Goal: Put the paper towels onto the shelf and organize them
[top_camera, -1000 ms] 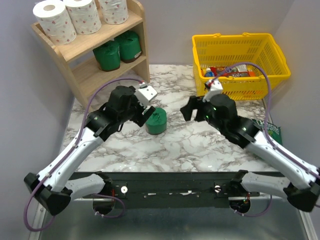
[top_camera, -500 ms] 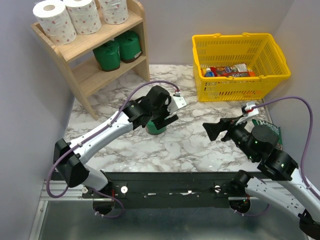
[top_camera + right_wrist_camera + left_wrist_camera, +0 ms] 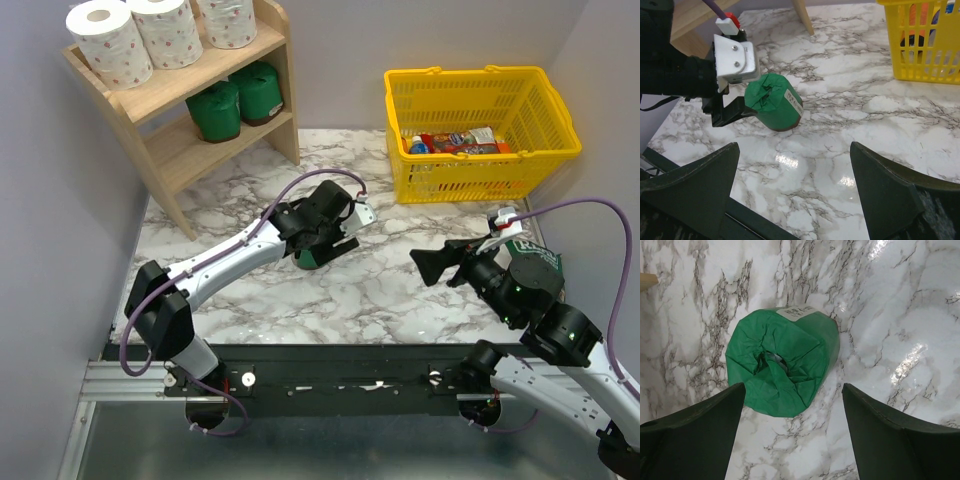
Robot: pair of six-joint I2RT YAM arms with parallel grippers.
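Your left hand (image 3: 792,390) is over the green roll (image 3: 782,367) on the counter (image 3: 400,300) — fingers apart, one each side, not clamped. Your right hand (image 3: 794,147) is apart too, empty, well clear. Shelf (image 3: 200,78) holds five rolls (image 3: 100,40)

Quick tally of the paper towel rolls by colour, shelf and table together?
White rolls: 3, all on the shelf
Green rolls: 3, two on the shelf, one on the table
Total: 6
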